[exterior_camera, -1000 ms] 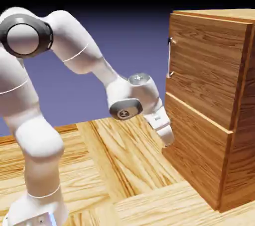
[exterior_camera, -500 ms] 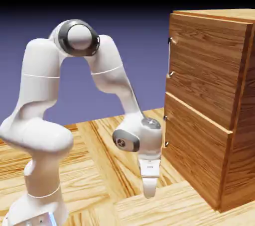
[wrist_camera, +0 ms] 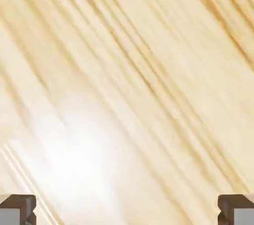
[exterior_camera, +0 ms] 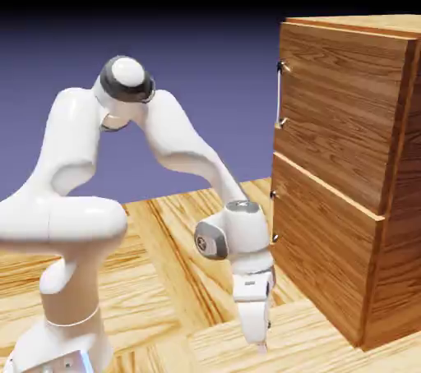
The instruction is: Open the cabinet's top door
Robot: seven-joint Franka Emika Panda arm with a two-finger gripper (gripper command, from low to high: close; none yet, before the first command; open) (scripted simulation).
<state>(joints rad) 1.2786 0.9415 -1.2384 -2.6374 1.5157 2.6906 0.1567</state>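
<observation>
Pincer wide apart, empty, pointing down at table, low beside cabinet

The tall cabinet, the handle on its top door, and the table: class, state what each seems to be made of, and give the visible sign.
The tall orange-brown cabinet: seemingly wood, with flowing grain lines and a slight sheen. The short silver bar handle on the upper top door: probably metal, pale and shiny. The light table: wood planks, paler grain, glossy where light glares in the hand view.
</observation>
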